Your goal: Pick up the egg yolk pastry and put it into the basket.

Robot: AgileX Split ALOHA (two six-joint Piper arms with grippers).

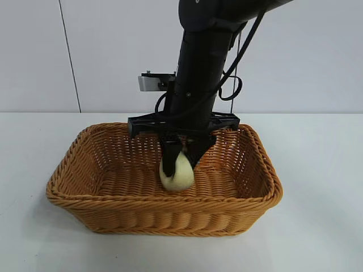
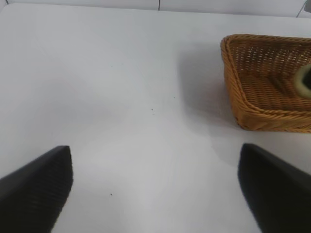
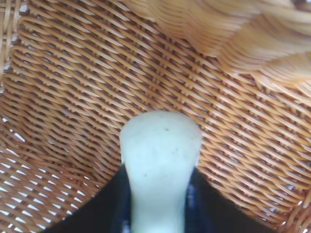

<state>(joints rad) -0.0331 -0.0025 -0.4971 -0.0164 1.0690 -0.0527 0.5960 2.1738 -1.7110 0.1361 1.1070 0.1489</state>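
Note:
The pale cream-yellow egg yolk pastry (image 1: pixel 177 173) is inside the orange-brown wicker basket (image 1: pixel 164 201), low over its woven floor near the middle. My right gripper (image 1: pixel 180 161) reaches straight down into the basket and is shut on the pastry. In the right wrist view the pastry (image 3: pixel 160 145) is pinched narrow between the dark fingers (image 3: pixel 104 204), with basket weave (image 3: pixel 73 73) behind it. My left gripper (image 2: pixel 155 150) is open over bare white table, well off to the side of the basket (image 2: pixel 233 73), and holds nothing. A sliver of the pastry (image 2: pixel 303 80) shows in that view.
The basket stands on a white table (image 1: pixel 317 170) with a pale wall behind. The right arm's black body (image 1: pixel 198 73) rises above the basket's middle. Bare table lies on both sides of the basket.

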